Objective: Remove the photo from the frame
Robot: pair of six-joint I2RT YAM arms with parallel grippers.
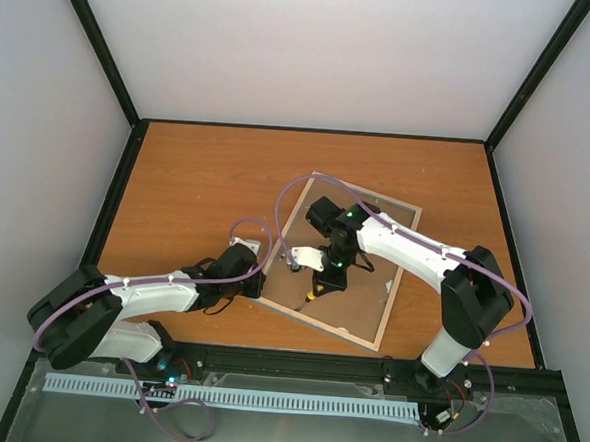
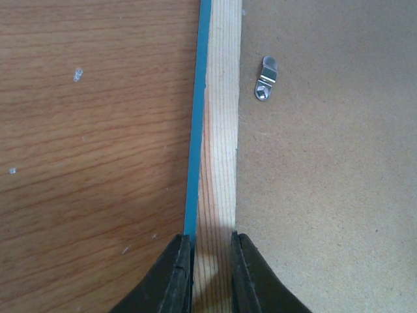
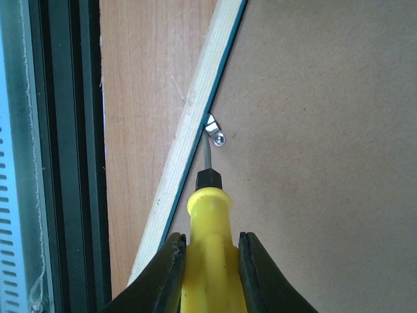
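Note:
The frame point(image 1: 398, 279) lies face down on the table, its brown backing board point(image 1: 355, 303) facing up. The photo is hidden under that board. My left gripper point(image 2: 212, 244) is shut on the frame's left rail point(image 2: 220, 130), one finger on the blue outer edge and the other on the inner wood edge. A metal clip point(image 2: 266, 78) sits on the board beside that rail. My right gripper point(image 3: 212, 241) is shut on a yellow-handled screwdriver point(image 3: 208, 261). The screwdriver's tip touches another clip point(image 3: 215, 132) at the frame's near rail point(image 3: 189, 137).
The wooden table point(image 1: 198, 175) is fenced by a black border, and white walls rise behind and at both sides. A black rail point(image 3: 65, 156) and a slotted white cable duct point(image 1: 234, 398) run along the near edge, close to the frame's near corner.

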